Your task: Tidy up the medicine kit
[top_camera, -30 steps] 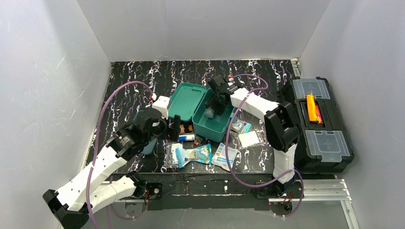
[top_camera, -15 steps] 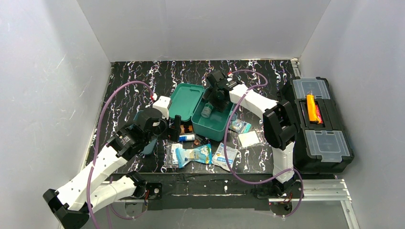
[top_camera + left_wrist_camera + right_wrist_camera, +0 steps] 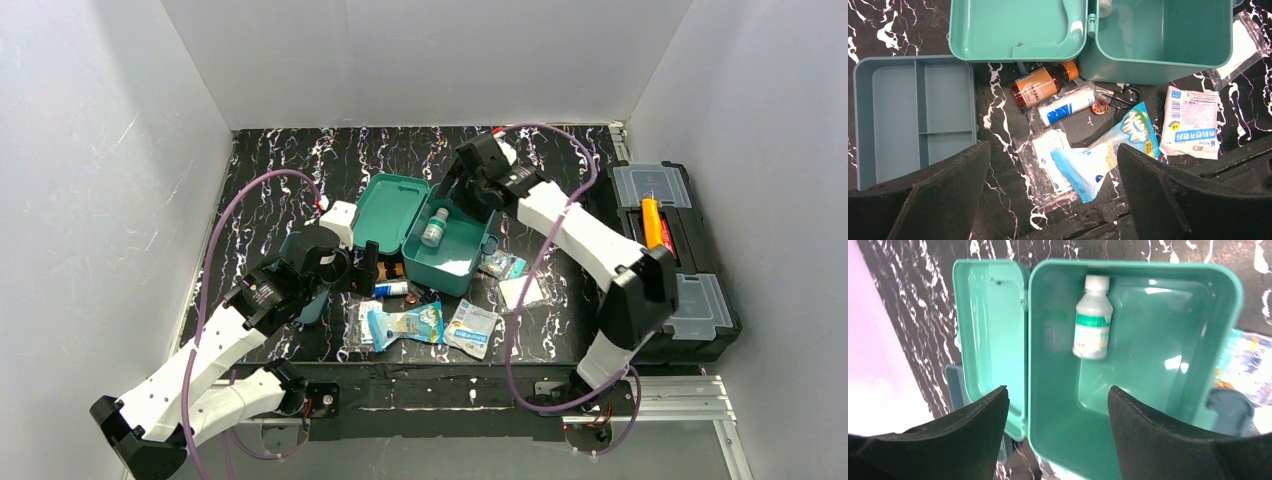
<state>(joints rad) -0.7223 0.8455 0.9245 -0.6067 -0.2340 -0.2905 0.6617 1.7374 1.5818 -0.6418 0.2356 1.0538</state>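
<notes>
The medicine kit [image 3: 440, 272] is sitting open at the centre of the top view, with a white bottle [image 3: 1091, 322] lying flat against its inner wall. The right gripper [image 3: 1056, 390] is hovering above it, spread and empty. The left gripper [image 3: 1053, 146], also spread, is hanging over loose packets [image 3: 1108, 155] and a brown bottle [image 3: 1040, 87]. Gripping that bottle across its body and laying it parallel to the white one would likely save room.
</notes>
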